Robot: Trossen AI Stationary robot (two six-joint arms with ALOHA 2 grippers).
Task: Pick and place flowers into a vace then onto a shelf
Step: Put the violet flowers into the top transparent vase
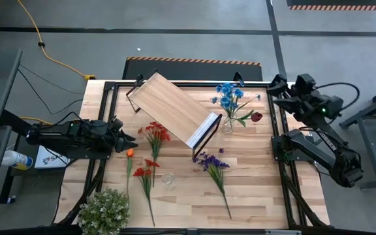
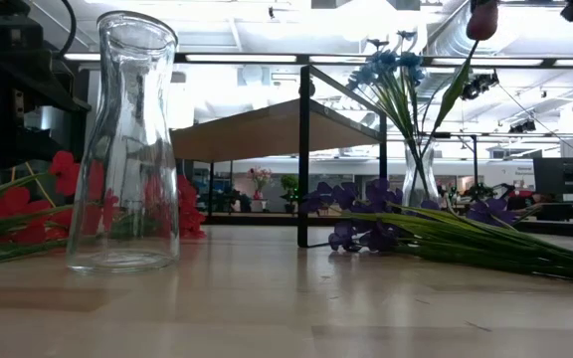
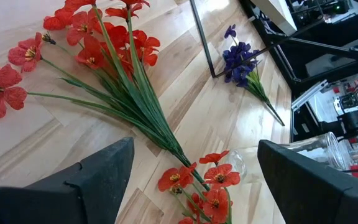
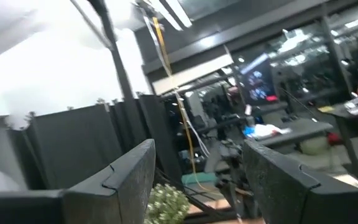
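Red flowers (image 3: pixel 114 59): on table just ahead of left gripper (image 3: pixel 191 168), jaws open, empty; stems running toward jaws. Right gripper (image 4: pixel 197 168) open, far off.

Red flowers (image 1: pixel 154 134), purple flowers (image 1: pixel 212 162), blue flowers (image 1: pixel 229 98) w/ green stems. Shelf (image 1: pixel 173 108) light wood, black frame; table (image 1: pixel 253 176) pale slats.

left claw (image 1: pixel 130 140) open, low, right claw (image 4: pixel 197 180) open, raised
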